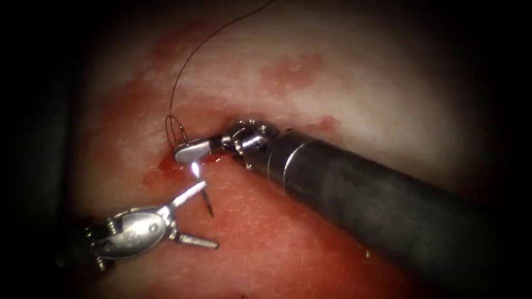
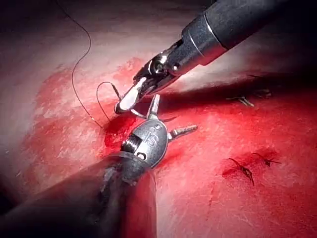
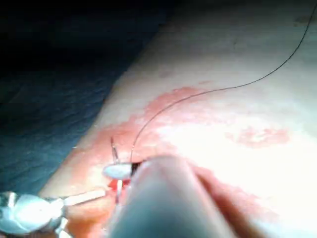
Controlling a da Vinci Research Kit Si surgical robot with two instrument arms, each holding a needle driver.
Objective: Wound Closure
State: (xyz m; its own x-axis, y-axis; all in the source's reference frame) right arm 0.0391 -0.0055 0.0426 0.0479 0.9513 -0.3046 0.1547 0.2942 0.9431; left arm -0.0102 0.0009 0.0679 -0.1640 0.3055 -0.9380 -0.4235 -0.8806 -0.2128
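Two end effectors | right (image 1: 185,152) grips one needle (image 1: 197,169) | left (image 1: 202,213) open, empty

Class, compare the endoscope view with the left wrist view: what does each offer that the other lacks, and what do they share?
Endoscope view: the needle, its dark end hanging free above the tissue beside the left tool's upper jaw. Left wrist view: dark cut ends of thread lying on the tissue. Shared: the right tool shut on the needle near its tail, the left tool open and holding nothing, and the thread looping away.
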